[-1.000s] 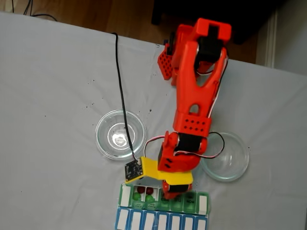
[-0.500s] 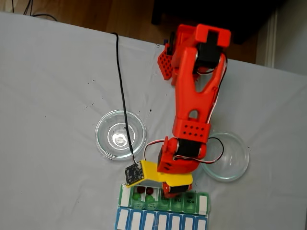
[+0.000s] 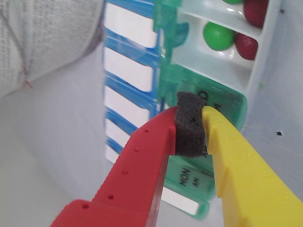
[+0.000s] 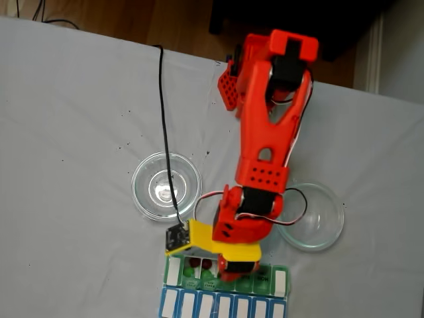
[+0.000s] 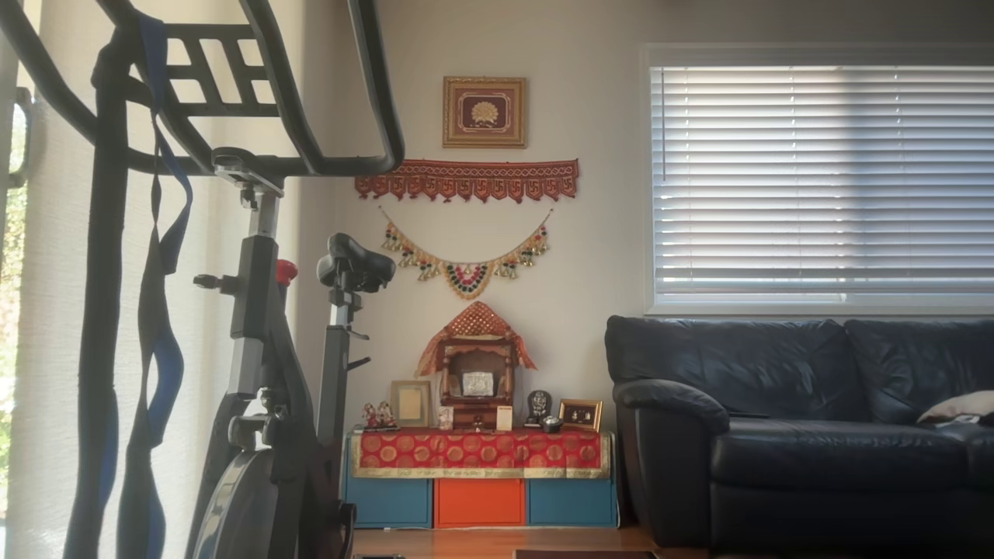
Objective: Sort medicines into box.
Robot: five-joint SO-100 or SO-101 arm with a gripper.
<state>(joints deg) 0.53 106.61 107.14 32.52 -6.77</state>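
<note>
Two glossy balls, one bright green (image 3: 218,36) and one dark red (image 3: 247,46), sit together in an open white compartment of the long pill organiser with translucent green flap lids (image 3: 222,106), and another pair shows in the compartment beyond it at the top edge of the wrist view. I read my red-and-yellow two-finger gripper (image 3: 191,125) as pressed together, its black foam pad (image 3: 190,124) squeezed between the tips with no ball visible in it, hovering just over a shut green lid beside the filled compartments.

In the fixed view the orange arm (image 4: 268,132) reaches down over the organiser (image 4: 278,278), with the adjoining blue-lidded row (image 4: 199,305) at the frame's lower edge and two clear round glass dishes (image 4: 147,199) (image 4: 331,228) either side, both looking empty.

I judge most of the sorting done. If I am to nudge a lid shut or lift away, I would go slowly and straight, keeping the tips clear of the open compartments so no ball is knocked out, and avoid catching the flap's edge.
</note>
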